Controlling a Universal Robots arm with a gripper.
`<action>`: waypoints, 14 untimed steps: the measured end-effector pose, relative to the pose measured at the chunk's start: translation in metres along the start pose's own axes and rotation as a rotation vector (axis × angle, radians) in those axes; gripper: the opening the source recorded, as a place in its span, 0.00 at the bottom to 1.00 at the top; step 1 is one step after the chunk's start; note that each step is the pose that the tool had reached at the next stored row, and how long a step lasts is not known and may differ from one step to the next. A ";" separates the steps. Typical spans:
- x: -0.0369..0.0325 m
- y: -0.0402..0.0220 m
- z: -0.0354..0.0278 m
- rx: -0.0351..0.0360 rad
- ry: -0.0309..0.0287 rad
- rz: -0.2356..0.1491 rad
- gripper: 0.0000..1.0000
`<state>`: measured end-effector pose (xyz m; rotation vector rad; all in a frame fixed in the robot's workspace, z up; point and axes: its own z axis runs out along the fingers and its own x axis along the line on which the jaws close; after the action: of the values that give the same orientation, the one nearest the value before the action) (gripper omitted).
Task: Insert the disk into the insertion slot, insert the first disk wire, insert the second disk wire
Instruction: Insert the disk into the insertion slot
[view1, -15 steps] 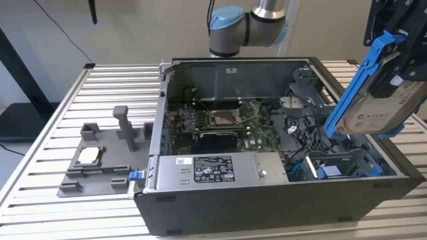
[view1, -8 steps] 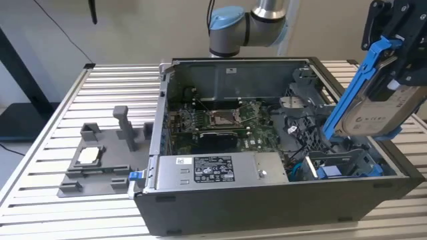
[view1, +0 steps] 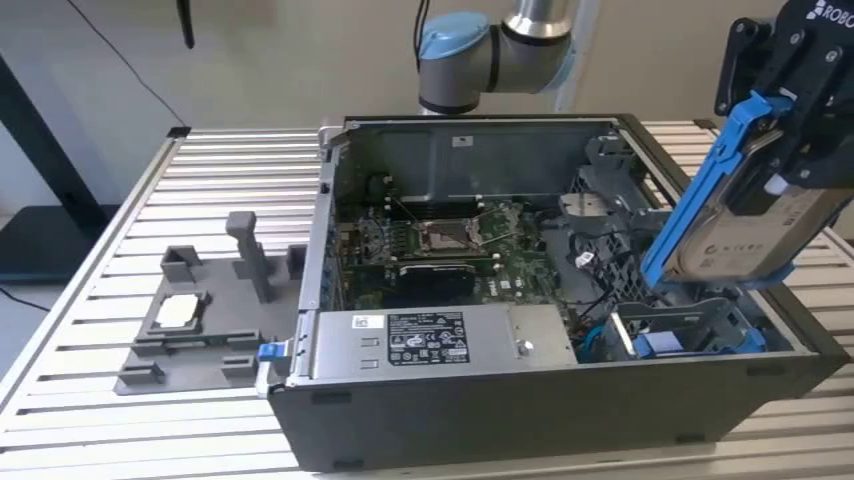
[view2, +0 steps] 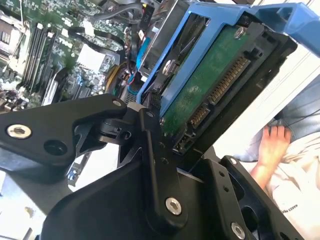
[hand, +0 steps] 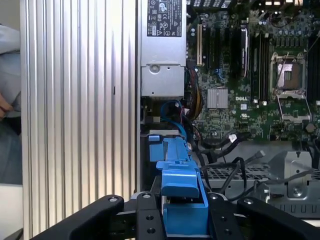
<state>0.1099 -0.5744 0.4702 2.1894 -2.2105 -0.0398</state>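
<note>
End effector (hand: 181, 212) is clamped on the disk (view1: 747, 225) by its blue carrier (view1: 691, 195). The disk hangs tilted beneath it and is not yet seated. Insertion slot (view1: 674, 320) sits right below the disk's lower end, very near, contact unclear, in the corner of the open case (view1: 534, 420), with the power-supply box (view1: 427, 340) farther off to the side. Connector edge (view2: 230, 80) faces up toward the end effector, likely so both wires can plug in once seated; the tilt probably aims the carrier at the bay mouth, past the loose cables (hand: 212, 145) beside it.
</note>
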 end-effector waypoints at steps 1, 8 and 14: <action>0.0000 0.0000 0.0010 0.0000 0.0001 -0.003 0.33; 0.0000 -0.0003 0.0080 0.0001 0.0008 -0.023 0.33; -0.0001 -0.0005 0.0136 0.0001 0.0014 -0.034 0.33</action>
<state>0.1099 -0.5744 0.4566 2.2259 -2.1731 -0.0389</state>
